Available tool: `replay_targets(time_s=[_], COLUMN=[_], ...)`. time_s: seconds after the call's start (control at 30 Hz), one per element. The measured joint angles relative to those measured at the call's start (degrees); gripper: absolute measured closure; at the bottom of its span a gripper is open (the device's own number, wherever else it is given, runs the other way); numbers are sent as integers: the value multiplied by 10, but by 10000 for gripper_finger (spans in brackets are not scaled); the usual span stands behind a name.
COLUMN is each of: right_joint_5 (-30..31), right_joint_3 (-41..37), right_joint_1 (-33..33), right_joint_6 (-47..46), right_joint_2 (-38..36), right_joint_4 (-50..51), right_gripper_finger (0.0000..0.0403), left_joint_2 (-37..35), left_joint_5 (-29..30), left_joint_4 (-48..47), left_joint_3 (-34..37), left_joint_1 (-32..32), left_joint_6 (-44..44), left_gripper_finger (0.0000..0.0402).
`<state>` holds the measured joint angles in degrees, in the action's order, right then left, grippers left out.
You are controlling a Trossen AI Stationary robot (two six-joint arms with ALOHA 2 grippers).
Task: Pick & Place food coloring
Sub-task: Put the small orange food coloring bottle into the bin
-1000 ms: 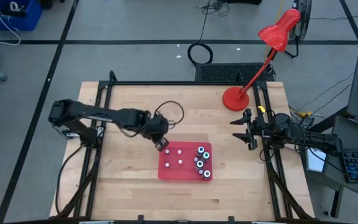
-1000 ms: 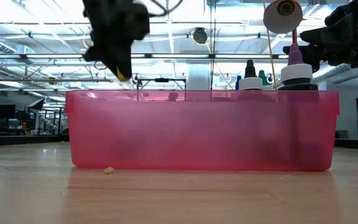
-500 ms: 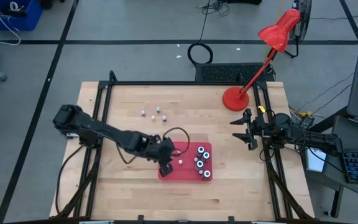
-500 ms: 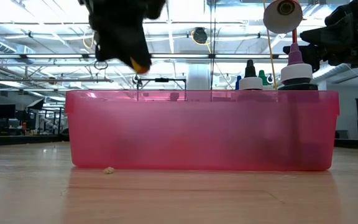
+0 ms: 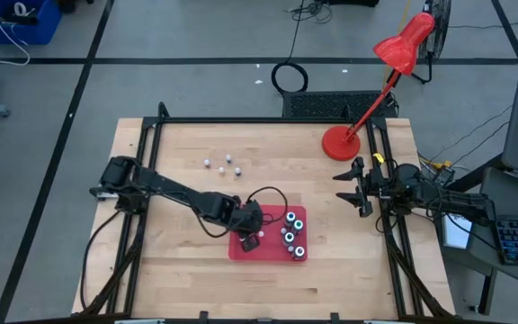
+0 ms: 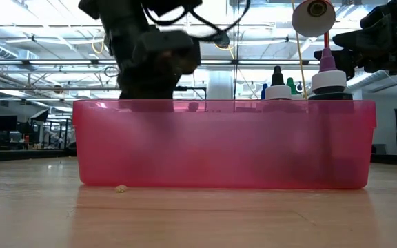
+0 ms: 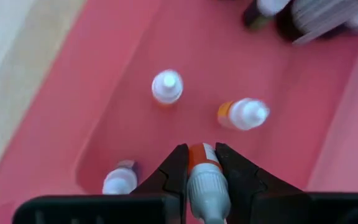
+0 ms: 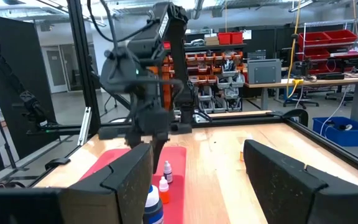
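Note:
My left gripper (image 5: 251, 239) is down inside the red tray (image 5: 270, 255), over its left part, shut on a tiny white bottle with an orange band (image 7: 202, 163). Three more tiny bottles (image 7: 167, 86) sit on the tray floor ahead of it. Larger dark bottles with coloured tops (image 5: 289, 236) stand in the tray's right part. In the low view the tray wall (image 6: 226, 145) hides the left fingertips. Several tiny bottles (image 5: 223, 164) stand loose on the table beyond the tray. My right gripper (image 5: 354, 189) waits open at the right edge. My left gripper pinches the tiny bottle between its two fingers (image 7: 178, 167), which point down into the tray from above and lie along the bottle. The orange-banded end (image 7: 201, 154) sticks out at the fingertips. Whether that end touches the tray floor, I cannot tell.
A red desk lamp stands with its base (image 5: 339, 142) on the table's far right corner. Black frame rails run along the table's edges. Bare wood lies near and left of the tray.
My left gripper, shut on the tiny bottle, has moved from the tray's far left corner toward the near edge and a little right, over the tray, and has come down behind the tray wall. The loose bottles that the arm covered now show.

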<state>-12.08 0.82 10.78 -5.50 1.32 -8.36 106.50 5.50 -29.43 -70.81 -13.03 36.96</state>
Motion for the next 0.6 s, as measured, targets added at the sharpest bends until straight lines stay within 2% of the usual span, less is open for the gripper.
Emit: replay_targets(time_s=[0.6], right_joint_5=[0], right_joint_3=[0], right_joint_1=[0], right_joint_6=[0], right_joint_2=[6], right_joint_4=[0], right_gripper_finger=[165], left_joint_2=[50], left_joint_5=[1], left_joint_4=[24], left_joint_3=[0], left_joint_1=[6], left_joint_6=[-7], left_gripper_finger=[340])
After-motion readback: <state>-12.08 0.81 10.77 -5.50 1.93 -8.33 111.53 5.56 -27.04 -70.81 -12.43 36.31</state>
